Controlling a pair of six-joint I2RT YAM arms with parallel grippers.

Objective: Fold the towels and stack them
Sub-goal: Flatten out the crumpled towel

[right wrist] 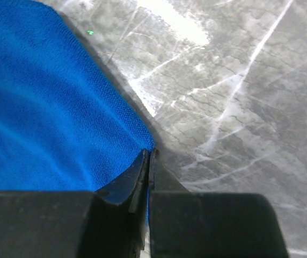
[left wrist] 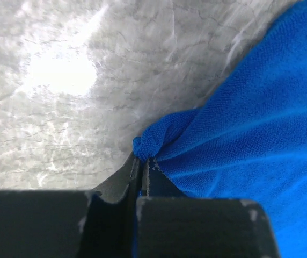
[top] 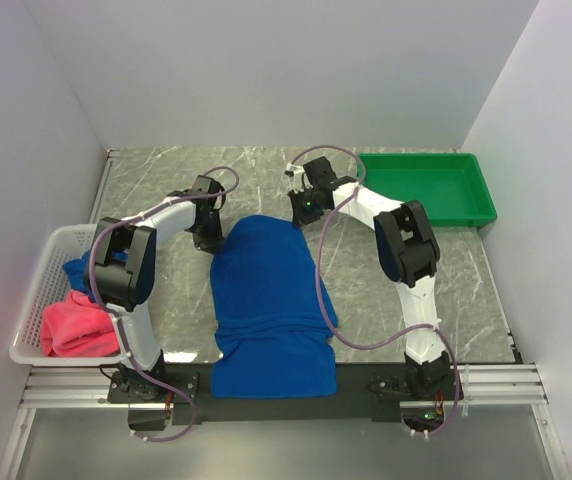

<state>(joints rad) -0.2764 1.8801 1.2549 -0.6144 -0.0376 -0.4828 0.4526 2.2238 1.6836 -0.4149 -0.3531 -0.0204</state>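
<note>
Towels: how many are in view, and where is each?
3. One blue towel lies spread across the middle of the table; a pink towel and a second blue towel sit in the white basket. Others may be hidden beneath.

The left arm and right arm share white link shells and bulky black joint housings. A thin grey-lilac cable loops along each. A green light glows at upper centre, probably a wrist indicator. The gripper fingers are matte black.
</note>
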